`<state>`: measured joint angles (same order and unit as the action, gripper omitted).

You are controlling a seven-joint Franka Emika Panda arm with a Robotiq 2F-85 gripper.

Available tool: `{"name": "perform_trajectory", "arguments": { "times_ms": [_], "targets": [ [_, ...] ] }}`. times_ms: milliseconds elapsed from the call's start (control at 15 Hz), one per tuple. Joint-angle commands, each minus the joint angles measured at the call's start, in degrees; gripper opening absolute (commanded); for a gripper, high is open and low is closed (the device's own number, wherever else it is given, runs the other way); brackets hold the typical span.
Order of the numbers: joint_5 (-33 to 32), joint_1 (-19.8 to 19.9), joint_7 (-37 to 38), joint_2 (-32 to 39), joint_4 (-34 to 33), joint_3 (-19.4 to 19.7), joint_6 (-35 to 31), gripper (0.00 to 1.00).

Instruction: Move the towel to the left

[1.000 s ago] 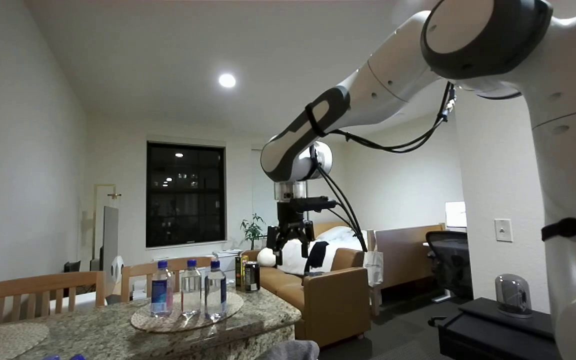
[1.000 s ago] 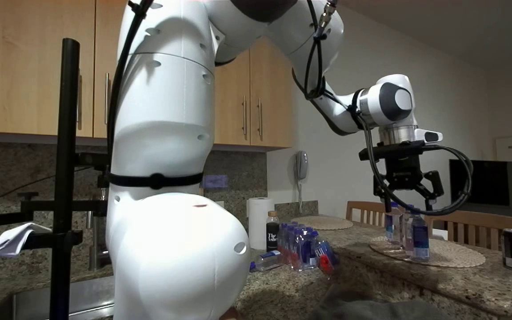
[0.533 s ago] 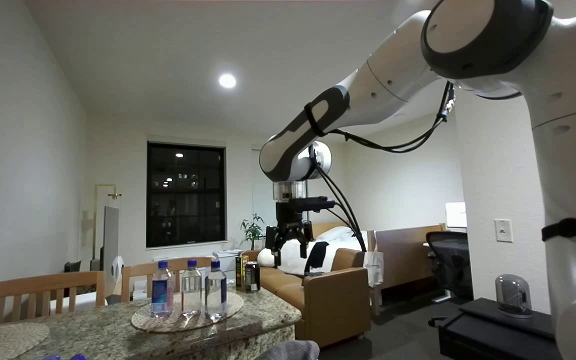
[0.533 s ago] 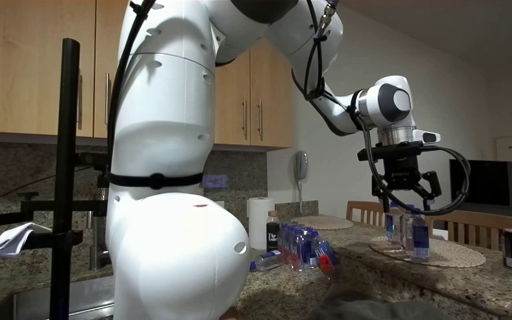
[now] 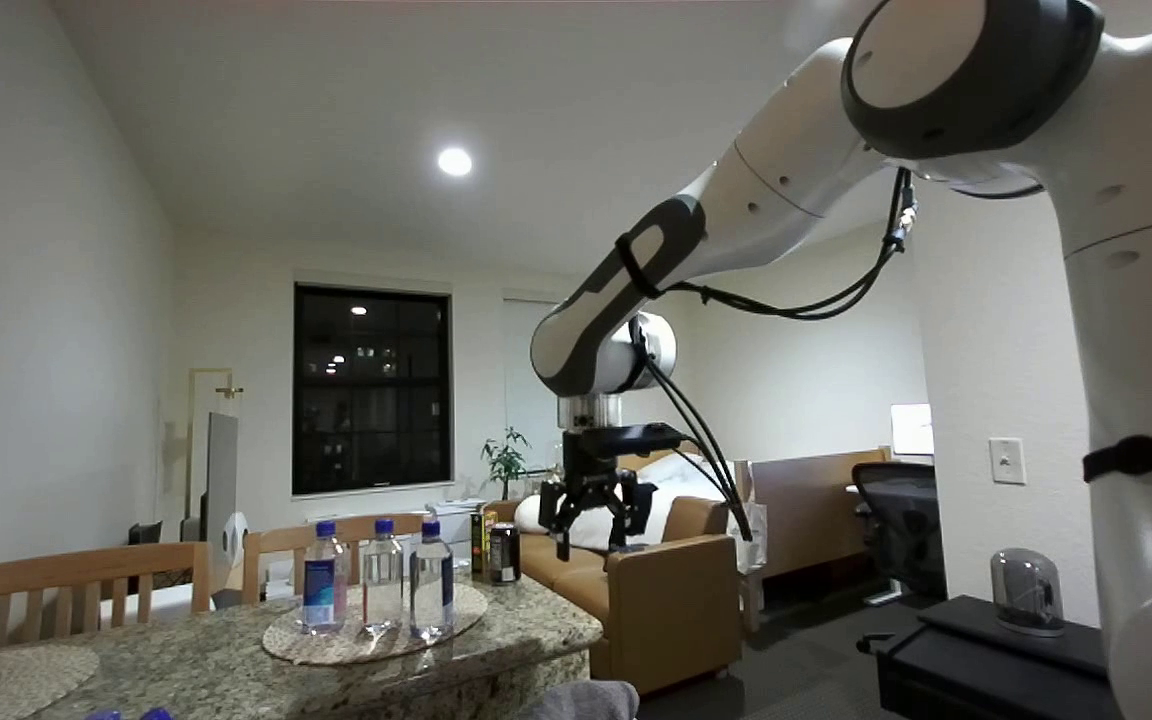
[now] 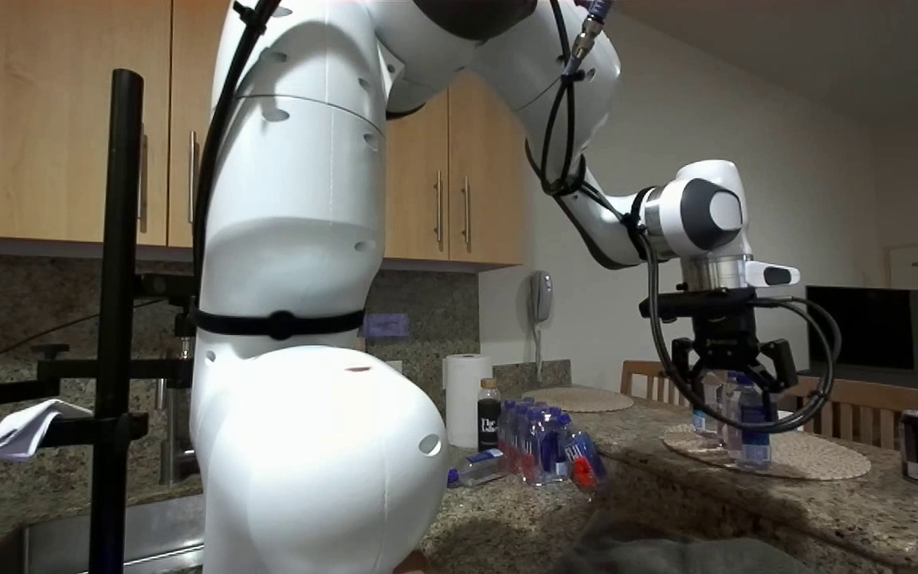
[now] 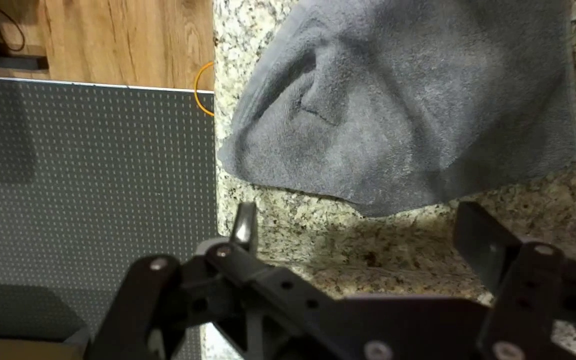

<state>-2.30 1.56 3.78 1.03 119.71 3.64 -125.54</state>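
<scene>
The grey towel [image 7: 393, 110] lies crumpled on the speckled granite counter, filling the upper middle and right of the wrist view. Its near edge lies just above the fingertips in that picture. Only a small part of the towel [image 5: 586, 698] shows at the bottom of an exterior view, and a part of it [image 6: 682, 556] at the bottom in another picture. My gripper [image 7: 356, 215] is open, with bare counter showing between its fingers and nothing held. In both exterior views the gripper [image 5: 591, 545] [image 6: 730, 399] points down and hangs in the air.
The counter's edge [image 7: 216, 200] runs at left in the wrist view, with floor beyond. Three water bottles [image 5: 381, 585] stand on a round placemat [image 5: 286, 645] near a dark can [image 5: 504, 553]. More bottles [image 6: 539, 446] stand by a paper towel roll [image 6: 465, 399].
My gripper first shifts slightly, then lowers clearly between half a second ago and now, staying open. The towel and the bottles have not visibly moved.
</scene>
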Motion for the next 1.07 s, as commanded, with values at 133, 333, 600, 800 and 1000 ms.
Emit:
{"name": "perform_trajectory", "arguments": {
  "times_ms": [133, 333, 600, 800, 1000],
  "targets": [
    [1.1, 1.1, 6.5, 3.3, 5.9, 0.6, -12.6, 1.0],
    [0.4, 1.2, 8.0, 9.1, 3.5, 1.2, -16.4, 1.0],
    [-0.6, 0.6, 8.2, 16.1, -1.8, 1.8, -17.0, 1.0],
    [-1.1, 0.4, 7.7, 16.1, -1.5, 2.1, -16.6, 1.0],
    [-1.4, 0.3, 7.8, 18.0, -3.8, 2.4, -16.3, 1.0]
  ]
}}
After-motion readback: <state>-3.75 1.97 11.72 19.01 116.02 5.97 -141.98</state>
